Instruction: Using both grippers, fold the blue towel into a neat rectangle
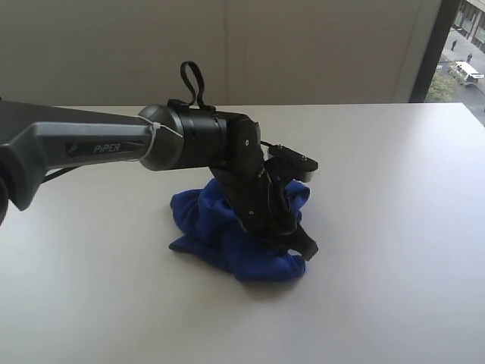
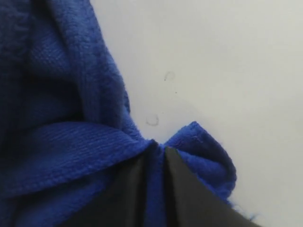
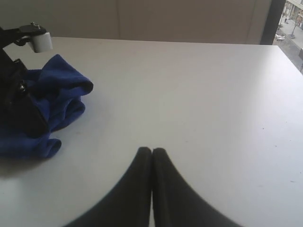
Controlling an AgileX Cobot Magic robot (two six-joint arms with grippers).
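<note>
On the smooth white table (image 1: 394, 227) the plush blue towel (image 1: 220, 227) lies in a crumpled central heap, the left gripper (image 1: 295, 239) pinching a ribbed fold between black tapered tips, while right of it the right gripper (image 3: 152, 150) holds its tips pressed together, empty.

Soft daylight from window (image 1: 462, 53); wrist closeup perhaps blurred.

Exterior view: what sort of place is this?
Likely an upper-floor office or lab: a plain white tabletop holding a crumpled royal-blue plush towel, a bare pale wall behind, and a window looking down on a street with a white vehicle.
</note>
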